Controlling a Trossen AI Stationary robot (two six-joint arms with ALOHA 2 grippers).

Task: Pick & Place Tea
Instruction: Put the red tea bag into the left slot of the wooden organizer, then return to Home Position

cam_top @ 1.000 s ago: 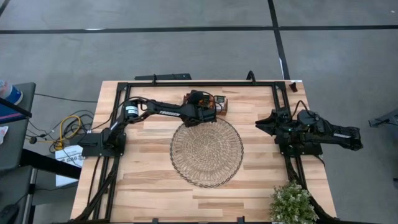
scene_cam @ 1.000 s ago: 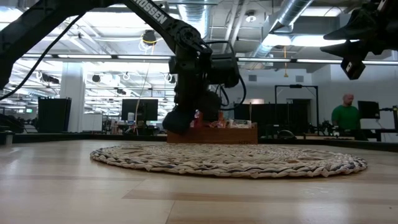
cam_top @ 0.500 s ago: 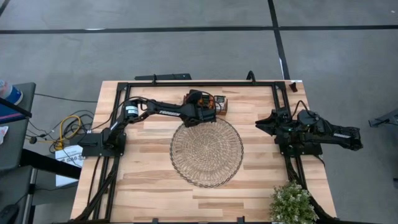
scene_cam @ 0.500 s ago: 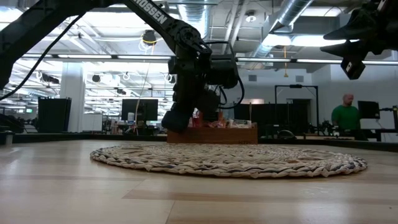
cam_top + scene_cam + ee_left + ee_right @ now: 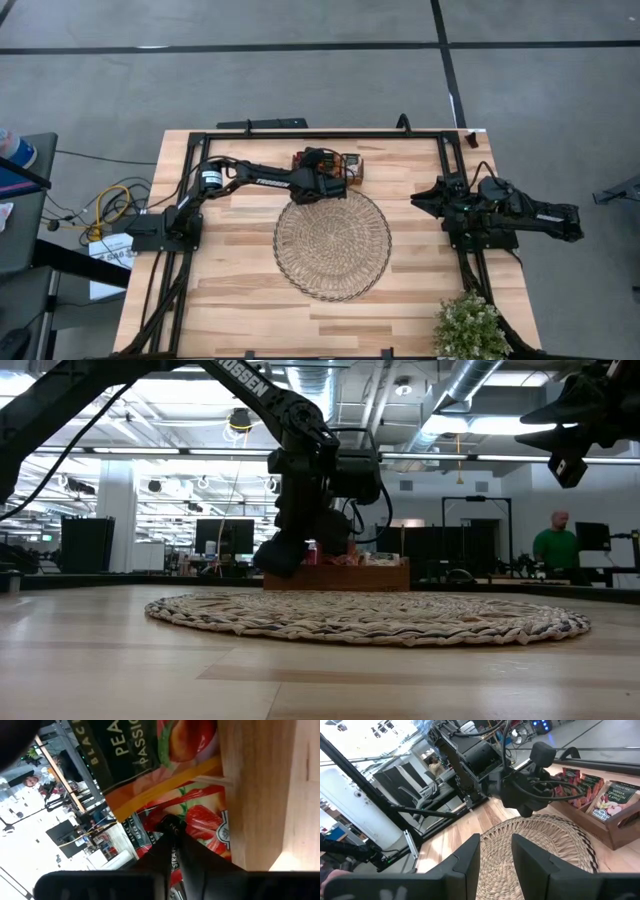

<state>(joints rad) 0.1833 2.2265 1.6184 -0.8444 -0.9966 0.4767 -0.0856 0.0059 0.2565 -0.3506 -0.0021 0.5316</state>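
The brown wooden tray (image 5: 352,166) stands at the far middle of the table, behind the round woven mat (image 5: 332,243). Tea sachets stand in its compartments, red-orange ones (image 5: 577,787) and a pale one (image 5: 611,799). My left gripper (image 5: 172,827) reaches down into the tray, shut on a red sachet (image 5: 202,825); the low view shows it (image 5: 300,550) over the tray's left end. My right gripper (image 5: 495,855) waits open at the table's right edge (image 5: 440,197), raised above the table and facing the mat. My left gripper pinches a red strawberry-printed sachet between its two fingertips (image 5: 167,826), at the sachet's edge (image 5: 192,820). The fingers come from above, pointing down into the tray. The sachet sits among the other sachets beside the tray's wooden wall (image 5: 255,795); whether it is lifted clear does not show.
The woven mat (image 5: 370,618) fills the table's middle, just in front of the tray (image 5: 340,575). A potted plant (image 5: 470,328) stands at the near right corner. Black frame rails run along the table's edges. A person stands far off in the room (image 5: 555,545).
My left gripper has edged a little toward the table's left while staying down in the tray. The tray has slid slightly the same way.
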